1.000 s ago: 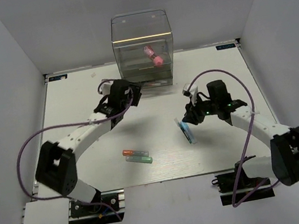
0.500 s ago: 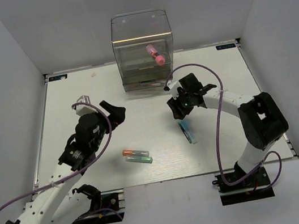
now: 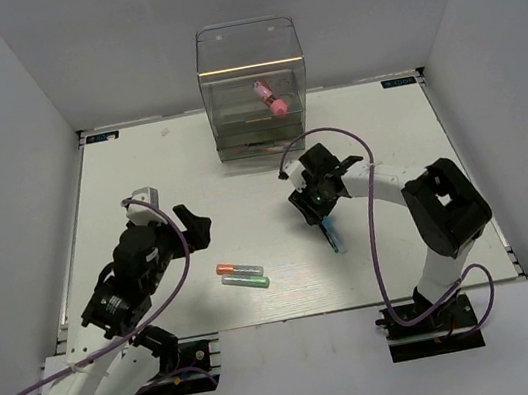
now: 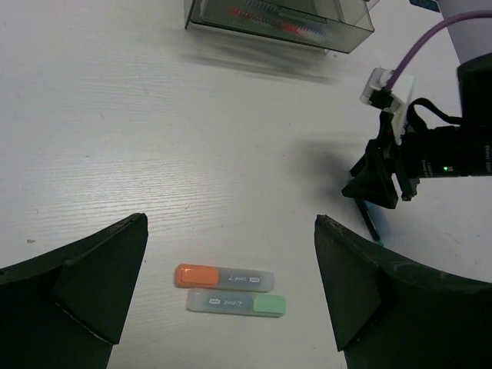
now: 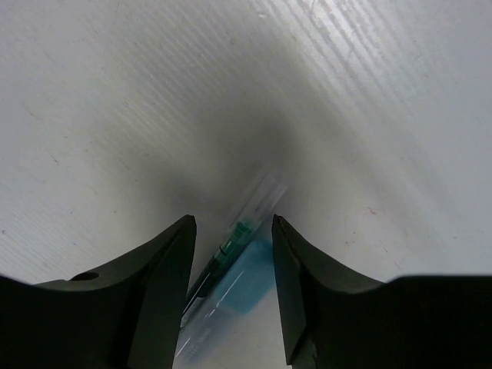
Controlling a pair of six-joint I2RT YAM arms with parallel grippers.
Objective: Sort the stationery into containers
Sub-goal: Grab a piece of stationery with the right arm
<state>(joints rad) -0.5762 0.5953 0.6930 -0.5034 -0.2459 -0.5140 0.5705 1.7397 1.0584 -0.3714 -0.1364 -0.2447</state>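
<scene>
The clear organiser (image 3: 254,88) stands at the far middle, with the pink stubby cylinder (image 3: 273,100) inside it. The orange-tipped marker (image 3: 233,267) and the green-tipped marker (image 3: 248,281) lie side by side near the front. They also show in the left wrist view, orange (image 4: 224,277) and green (image 4: 236,304). My left gripper (image 3: 193,225) is open and empty above them (image 4: 229,223). My right gripper (image 3: 312,212) is open and low over the table, its jaws (image 5: 232,223) on either side of the thin dark pen (image 5: 231,250) and the light-blue marker (image 5: 247,280). I see no contact.
White walls close in the table (image 3: 139,178) on the left, right and back. The organiser's lowest drawer (image 4: 280,19) shows something red and thin through its wall. Purple cables loop off both arms.
My left arm has drawn back from the organiser to the near left. My right gripper has swung left and come down over the far end of the dark pen and blue marker.
</scene>
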